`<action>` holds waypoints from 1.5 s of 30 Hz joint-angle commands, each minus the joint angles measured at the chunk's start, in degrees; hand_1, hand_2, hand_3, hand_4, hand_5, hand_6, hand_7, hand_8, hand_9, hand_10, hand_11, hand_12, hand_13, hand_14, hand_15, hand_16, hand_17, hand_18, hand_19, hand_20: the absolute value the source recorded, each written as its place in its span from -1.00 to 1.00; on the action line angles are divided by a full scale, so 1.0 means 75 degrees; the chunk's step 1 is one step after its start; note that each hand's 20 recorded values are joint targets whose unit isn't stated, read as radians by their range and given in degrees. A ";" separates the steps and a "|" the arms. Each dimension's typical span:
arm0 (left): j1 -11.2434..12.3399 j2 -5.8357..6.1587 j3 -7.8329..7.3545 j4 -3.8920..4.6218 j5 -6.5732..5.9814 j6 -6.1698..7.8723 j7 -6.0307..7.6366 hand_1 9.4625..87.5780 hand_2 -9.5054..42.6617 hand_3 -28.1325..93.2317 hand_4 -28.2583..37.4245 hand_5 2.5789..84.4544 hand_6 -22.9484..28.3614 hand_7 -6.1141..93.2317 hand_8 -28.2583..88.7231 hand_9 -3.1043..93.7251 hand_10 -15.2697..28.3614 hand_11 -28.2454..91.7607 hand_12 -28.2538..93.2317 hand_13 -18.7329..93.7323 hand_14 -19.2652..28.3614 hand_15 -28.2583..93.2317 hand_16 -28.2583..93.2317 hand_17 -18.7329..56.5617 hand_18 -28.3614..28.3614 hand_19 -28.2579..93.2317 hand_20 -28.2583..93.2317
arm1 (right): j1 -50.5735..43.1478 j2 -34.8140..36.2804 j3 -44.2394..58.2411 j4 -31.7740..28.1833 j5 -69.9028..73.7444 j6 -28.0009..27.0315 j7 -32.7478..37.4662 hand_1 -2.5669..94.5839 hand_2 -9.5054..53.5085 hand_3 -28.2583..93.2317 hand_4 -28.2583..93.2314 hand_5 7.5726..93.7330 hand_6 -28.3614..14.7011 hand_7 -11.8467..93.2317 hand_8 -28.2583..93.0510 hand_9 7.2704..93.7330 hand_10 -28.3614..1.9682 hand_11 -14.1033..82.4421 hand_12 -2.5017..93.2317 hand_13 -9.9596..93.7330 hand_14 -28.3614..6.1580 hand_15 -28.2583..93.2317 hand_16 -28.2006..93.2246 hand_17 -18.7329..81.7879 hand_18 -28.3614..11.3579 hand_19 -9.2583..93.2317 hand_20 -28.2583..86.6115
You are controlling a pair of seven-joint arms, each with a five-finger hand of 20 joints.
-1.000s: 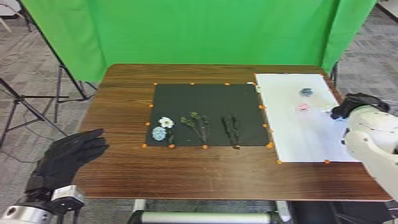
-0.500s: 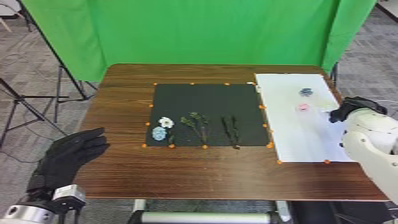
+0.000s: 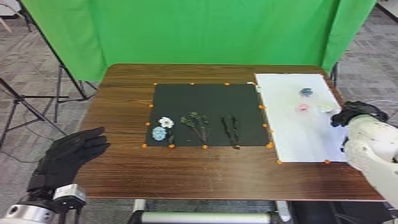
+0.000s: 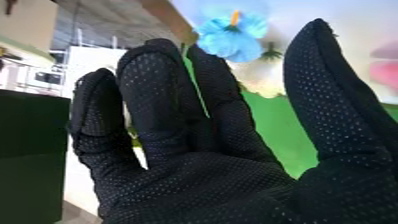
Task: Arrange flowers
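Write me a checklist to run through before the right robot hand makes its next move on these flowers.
1. Right robot hand open, with thumb and fingers apart: ok.
2. Bright blue flower gripped between thumb and fingers: not ok; it is on the white sheet, away from the thumb.
3. Fingertip contact with that flower: cannot tell.
4. Left robot hand off the black mat: ok, it is to the mat's left.
5. Pink flower on the white sheet: ok.
6. White flower on the black mat, left of the leafy green stems: ok.
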 commanded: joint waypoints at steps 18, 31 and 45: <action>-0.0108 -0.0029 0.0082 0.0019 -0.0031 -0.0030 -0.0042 -0.54 -0.49 0.83 -0.63 0.05 0.40 -0.48 -0.70 -0.10 0.74 0.08 -0.36 -0.18 1.00 0.52 -0.77 -0.74 0.80 0.43 -0.36 | 0.1234 -0.0423 -0.1086 0.0739 -0.0740 -0.0308 -0.0152 -0.31 -0.70 0.78 -1.00 0.06 0.17 -0.45 -0.75 0.15 0.05 -0.35 -0.65 0.48 0.11 0.78 -0.34 0.09 -0.78 1.00 -0.15; -0.0185 -0.0046 0.0056 0.0077 0.0058 -0.0199 -0.0208 -0.54 -0.49 0.83 -0.62 0.05 0.40 -0.48 -0.70 -0.10 0.74 0.08 -0.36 -0.18 1.00 0.52 -0.77 -0.74 0.80 0.43 -0.36 | 0.1107 -0.0343 -0.1057 0.0656 -0.0693 -0.0322 0.0172 -0.26 -0.82 0.80 -1.00 0.12 0.19 -0.45 -0.75 0.20 -0.06 -0.36 -0.66 0.51 0.15 0.76 -0.30 0.10 -0.78 1.00 -0.16; -0.0191 -0.0016 0.0092 0.0070 0.0038 -0.0152 -0.0160 -0.54 -0.49 0.83 -0.62 0.05 0.40 -0.48 -0.70 -0.10 0.74 0.08 -0.36 -0.18 1.00 0.52 -0.77 -0.74 0.80 0.43 -0.36 | 0.1066 -0.0406 -0.1144 0.0774 -0.0605 0.0094 0.0183 -0.03 -0.98 0.76 -1.00 0.36 0.28 -0.39 -0.66 0.60 0.23 -0.31 -0.57 0.64 0.32 0.76 -0.27 0.14 -0.73 1.00 -0.16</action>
